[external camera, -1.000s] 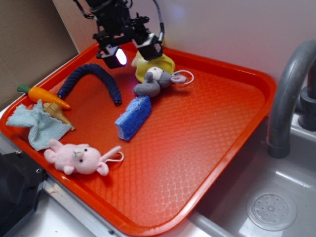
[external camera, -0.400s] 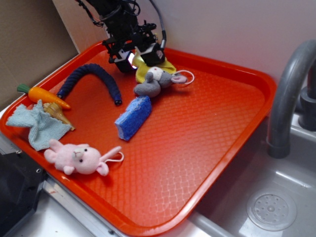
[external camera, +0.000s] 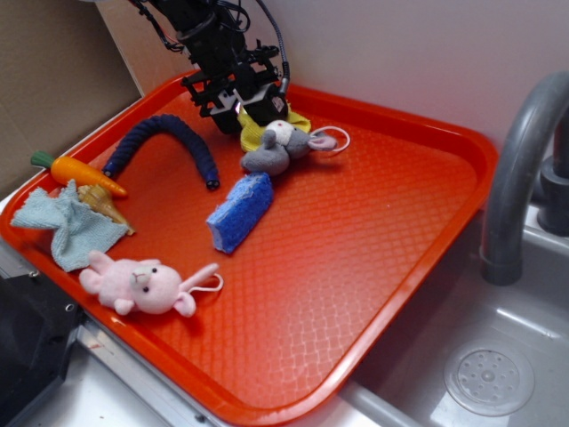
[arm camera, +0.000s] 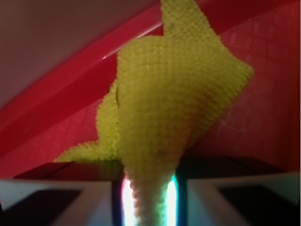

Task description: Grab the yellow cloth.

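Wrist: pincer [arm camera: 149, 197] clamping yellow cloth [arm camera: 174, 94]

The robot arm [external camera: 191, 22] is black throughout, built of blocky matte segments with hard edges. Thin black cables [external camera: 276, 40] loop loosely off its upper part, one arcing out to the side and curving back toward the hand [external camera: 244, 108]. The hand is also black, a boxy bracket with small fittings and screws too small to tell apart. In the wrist view, its two fingers [arm camera: 56, 205] show as dark rectangular pads framed in pale grey or white casing, one on each side. Between them at the base runs a narrow bright strip glowing white with pinkish and greenish edges.
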`<state>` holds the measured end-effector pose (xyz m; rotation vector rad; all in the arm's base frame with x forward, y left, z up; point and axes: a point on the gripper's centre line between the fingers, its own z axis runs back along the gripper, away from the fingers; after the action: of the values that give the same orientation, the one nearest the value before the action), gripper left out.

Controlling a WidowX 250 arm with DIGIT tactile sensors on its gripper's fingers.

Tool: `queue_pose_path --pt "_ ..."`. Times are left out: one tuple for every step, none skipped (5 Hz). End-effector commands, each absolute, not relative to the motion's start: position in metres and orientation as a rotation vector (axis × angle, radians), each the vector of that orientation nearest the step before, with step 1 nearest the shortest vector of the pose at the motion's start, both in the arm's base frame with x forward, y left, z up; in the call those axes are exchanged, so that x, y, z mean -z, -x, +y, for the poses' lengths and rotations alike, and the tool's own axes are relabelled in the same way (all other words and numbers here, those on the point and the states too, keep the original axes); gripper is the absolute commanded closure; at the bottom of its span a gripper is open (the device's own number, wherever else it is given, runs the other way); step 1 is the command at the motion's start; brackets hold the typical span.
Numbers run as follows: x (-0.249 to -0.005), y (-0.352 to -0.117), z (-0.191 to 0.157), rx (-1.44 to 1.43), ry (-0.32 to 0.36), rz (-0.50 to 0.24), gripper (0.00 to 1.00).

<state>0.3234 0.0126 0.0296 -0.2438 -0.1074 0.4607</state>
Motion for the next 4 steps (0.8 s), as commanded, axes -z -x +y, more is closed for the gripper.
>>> queue_pose_path --pt "-0.061 -0.33 0.016 -0.433 0.211 -0.125 1.0" --pt "-0.111 -0.298 0.015 -0.303 0.038 -0.235 1.0" --pt "-0.161 -0.279 -0.025 -0.031 -0.098 -0.222 1.0" --pt "-0.212 -0.269 -0.041 -0.121 -0.08 -0.167 1.0"
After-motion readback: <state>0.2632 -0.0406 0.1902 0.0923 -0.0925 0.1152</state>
